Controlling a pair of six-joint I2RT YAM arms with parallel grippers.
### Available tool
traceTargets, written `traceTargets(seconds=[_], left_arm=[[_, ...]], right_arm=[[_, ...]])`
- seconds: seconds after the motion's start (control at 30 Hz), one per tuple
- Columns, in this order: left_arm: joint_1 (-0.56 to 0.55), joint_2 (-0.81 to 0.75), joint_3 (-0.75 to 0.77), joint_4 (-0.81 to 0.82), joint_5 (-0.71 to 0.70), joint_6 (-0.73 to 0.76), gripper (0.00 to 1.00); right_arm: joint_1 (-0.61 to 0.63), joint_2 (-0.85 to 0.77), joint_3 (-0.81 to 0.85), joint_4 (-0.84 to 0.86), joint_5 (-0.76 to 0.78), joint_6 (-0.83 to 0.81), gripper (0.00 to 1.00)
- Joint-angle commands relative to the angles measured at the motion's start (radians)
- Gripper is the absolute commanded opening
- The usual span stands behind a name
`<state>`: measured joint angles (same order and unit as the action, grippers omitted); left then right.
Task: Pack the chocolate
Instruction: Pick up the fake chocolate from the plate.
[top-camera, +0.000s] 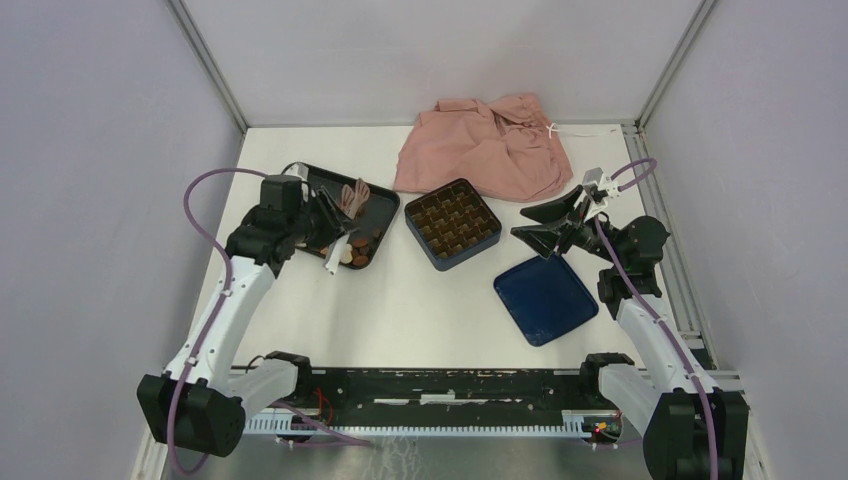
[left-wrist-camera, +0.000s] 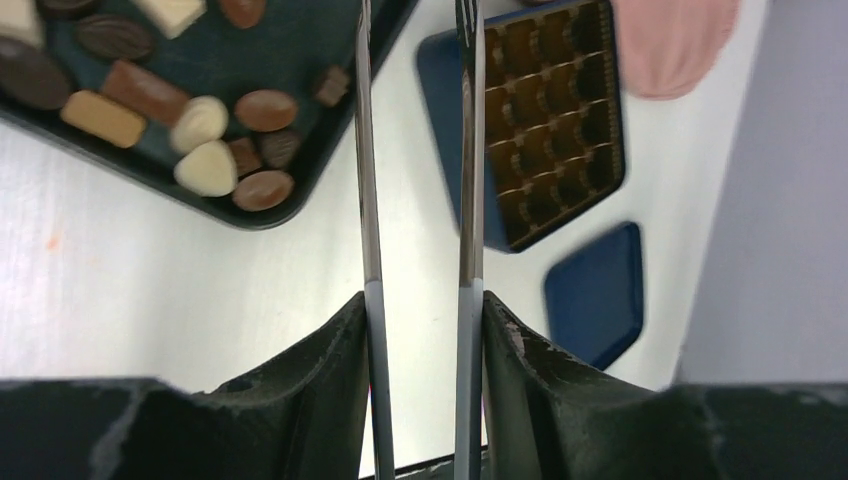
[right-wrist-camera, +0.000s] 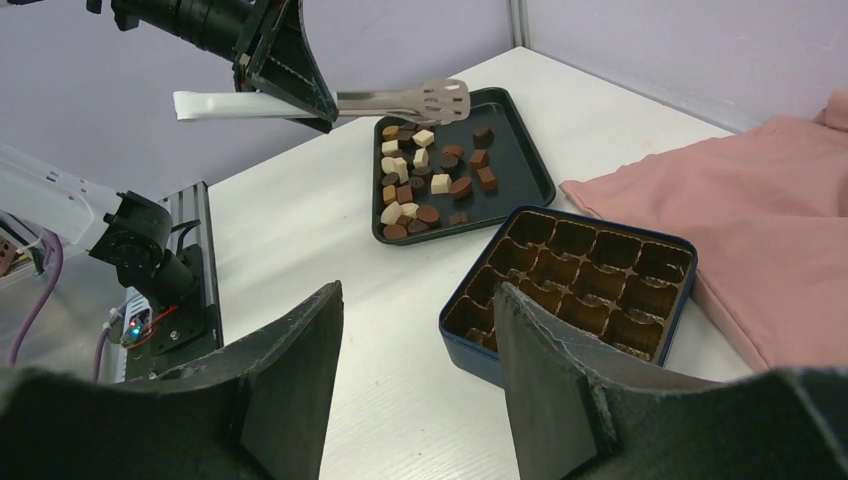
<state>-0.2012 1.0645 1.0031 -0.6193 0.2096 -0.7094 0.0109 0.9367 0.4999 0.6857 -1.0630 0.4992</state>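
Note:
The chocolate (right-wrist-camera: 425, 185) is several small dark, tan and cream pieces lying in a black tray (right-wrist-camera: 525, 160), also seen in the left wrist view as chocolate (left-wrist-camera: 205, 150). My left gripper (left-wrist-camera: 420, 300) is shut on metal tongs (left-wrist-camera: 370, 200), one jaw pressing each arm. The tongs (right-wrist-camera: 420, 98) hover above the tray's far side, and I see no piece in their head. The dark blue box (top-camera: 452, 222) with a gold gridded insert has empty cells. To the right of the box, my right gripper (right-wrist-camera: 415, 290) stands open and empty.
The box's blue lid (top-camera: 545, 297) lies flat on the table in front of the right gripper (top-camera: 535, 225). A pink cloth (top-camera: 485, 145) is heaped at the back, touching the box's far side. Walls close in the table on the left, right and back.

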Motion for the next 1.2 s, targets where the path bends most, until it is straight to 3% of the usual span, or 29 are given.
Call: traceTargets(seconds=[0.0,0.27,0.67,1.17], left_arm=[[0.032,-0.013,0.042,-0.162,-0.079,0.175,0.47],[0.094,0.044,-0.007,-0.21,-0.162,0.286,0.46],[0.11,0.228,0.072,-0.163,0.0,0.35,0.44],[0.11,0.327,0.151,-0.155,-0.011,0.379,0.44]], right_arm=[[-0.003,-0.007,0.001,0.021,-0.013,-0.014,0.62],[-0.003,0.001,0.0,0.018,-0.015,-0.012,0.63],[-0.003,0.013,-0.004,0.018,-0.012,-0.02,0.63],[-0.003,0.027,-0.006,0.018,-0.013,-0.021,0.62]])
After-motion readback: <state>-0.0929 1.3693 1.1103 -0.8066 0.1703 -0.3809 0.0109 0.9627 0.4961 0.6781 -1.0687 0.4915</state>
